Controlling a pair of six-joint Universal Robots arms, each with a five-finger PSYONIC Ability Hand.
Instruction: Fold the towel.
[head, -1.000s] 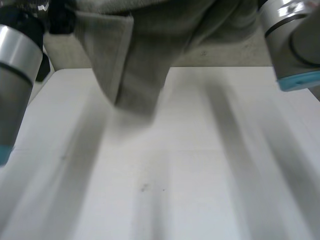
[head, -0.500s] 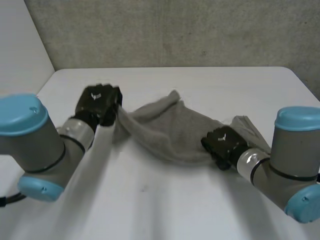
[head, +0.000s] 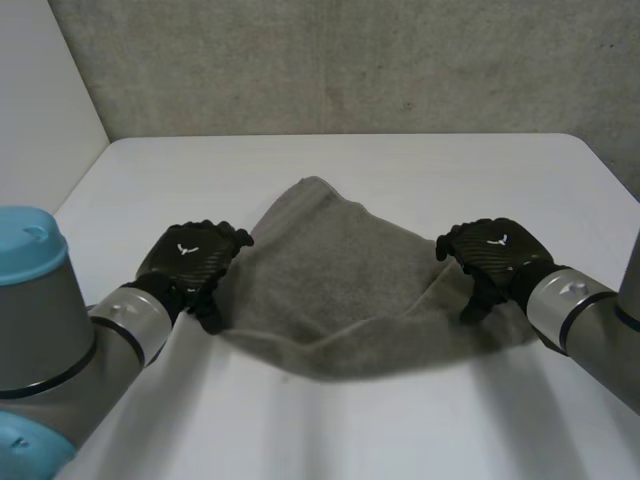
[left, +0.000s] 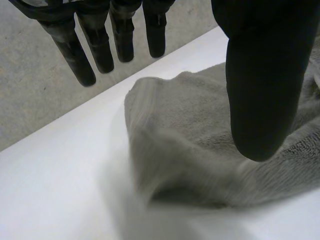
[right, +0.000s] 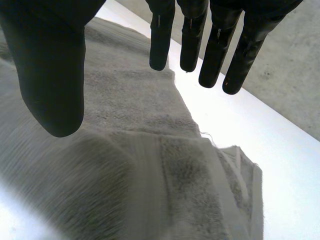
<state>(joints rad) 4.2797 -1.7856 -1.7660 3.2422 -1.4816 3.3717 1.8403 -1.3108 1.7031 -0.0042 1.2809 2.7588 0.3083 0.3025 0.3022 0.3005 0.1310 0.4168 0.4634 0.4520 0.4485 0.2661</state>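
Grey towel (head: 340, 290) lying rumpled on the white worktop (head: 400, 170), between the two hands. One corner points towards the grey wall (head: 350, 60) at the far side; the near edge curves towards the robot.

Left hand (head: 192, 258): at the towel's left edge, palm down over the cloth. In the left wrist view its fingers (left: 100, 45) are straight and stand well apart from the thumb (left: 260, 85), with the towel below them. The hand is released and grasps nothing.

Right hand (head: 490, 250): at the towel's right edge, over a part where the cloth lies doubled, a hemmed layer showing under the palm in the right wrist view. Its fingers are likewise straight and apart from the thumb, so the hand is released, with no cloth pinched.

Left arm (head: 60, 340) and right arm (head: 590, 320) enter from the near corners of the worktop. The worktop around the towel is bare white surface.
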